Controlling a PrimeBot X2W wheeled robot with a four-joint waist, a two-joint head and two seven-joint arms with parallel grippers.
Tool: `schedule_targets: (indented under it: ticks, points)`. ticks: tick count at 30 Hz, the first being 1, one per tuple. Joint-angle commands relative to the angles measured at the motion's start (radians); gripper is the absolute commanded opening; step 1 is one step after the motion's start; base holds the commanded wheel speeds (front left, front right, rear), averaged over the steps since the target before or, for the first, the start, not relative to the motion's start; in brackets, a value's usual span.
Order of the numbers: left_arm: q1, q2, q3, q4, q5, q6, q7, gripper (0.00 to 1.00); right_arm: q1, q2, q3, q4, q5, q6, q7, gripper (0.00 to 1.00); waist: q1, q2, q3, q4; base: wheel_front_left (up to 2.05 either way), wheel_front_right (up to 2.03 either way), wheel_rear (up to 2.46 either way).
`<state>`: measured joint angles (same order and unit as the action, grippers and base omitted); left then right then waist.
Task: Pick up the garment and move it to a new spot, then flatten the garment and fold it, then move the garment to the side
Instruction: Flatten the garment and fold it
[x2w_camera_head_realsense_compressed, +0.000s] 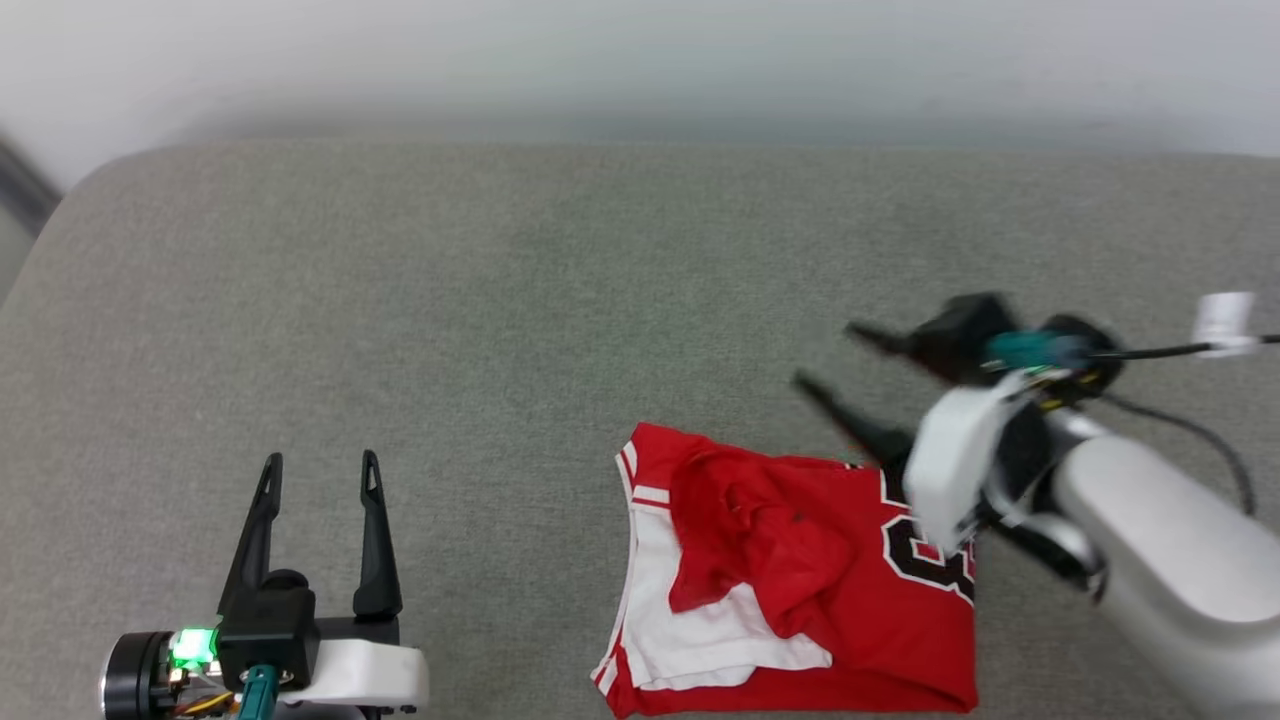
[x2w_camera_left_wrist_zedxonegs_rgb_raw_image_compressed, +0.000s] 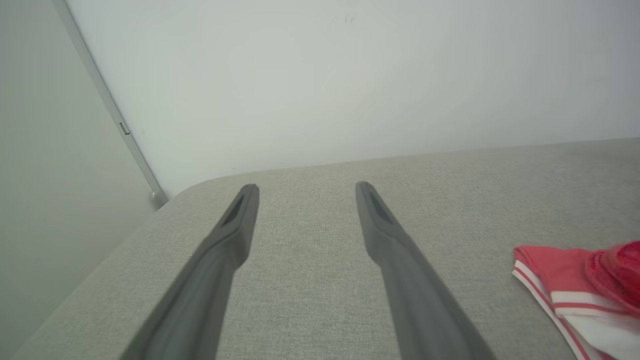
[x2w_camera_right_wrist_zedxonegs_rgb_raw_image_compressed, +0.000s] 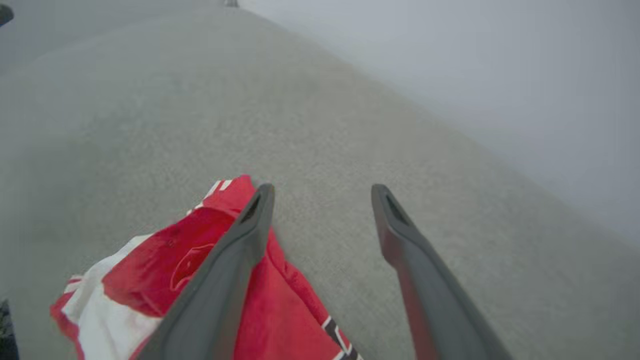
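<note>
- The garment (x2w_camera_head_realsense_compressed: 800, 590) is being seen at the lower centre-right of the head view, lying as a folded but rumpled bundle on the grey cushion (x2w_camera_head_realsense_compressed: 450, 300).
- Nothing is being gripped: the right gripper (x2w_camera_head_realsense_compressed: 825, 354) is being held wide open beside its upper right corner (blurred there), and the left gripper (x2w_camera_head_realsense_compressed: 318, 475) wide open at lower left.
- Folding is being judged roughly done, with the move aside possibly remaining.

Black white-edged numeral on garment (x2w_camera_head_realsense_compressed: 850, 600), partly covered, unreadable.
</note>
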<state>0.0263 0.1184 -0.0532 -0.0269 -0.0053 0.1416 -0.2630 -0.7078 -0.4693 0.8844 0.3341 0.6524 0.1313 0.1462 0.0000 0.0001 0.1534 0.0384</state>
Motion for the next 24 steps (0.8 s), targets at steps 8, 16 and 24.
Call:
schedule_targets:
  ticks: [8,16,24]
  points:
    - [0.033,0.011,-0.001,-0.015,0.003,-0.004,-0.002,1.00,0.257,0.067,-0.554,-0.001,-0.331,-0.001,-0.377,1.00,0.0000,-0.0001,-0.058,-0.053,0.00,0.00,0.00]
    - [0.054,0.009,-0.013,-0.024,-0.004,-0.018,-0.002,1.00,0.485,0.241,-0.857,-0.121,-0.494,-0.001,-0.411,1.00,0.0000,-0.0001,-0.079,-0.065,0.00,0.00,0.00]
    - [0.078,0.002,-0.012,-0.030,-0.024,-0.051,-0.002,1.00,0.703,0.370,-0.948,-0.265,-0.530,-0.001,-0.411,1.00,0.0000,-0.0001,-0.104,-0.058,0.00,0.00,0.00]
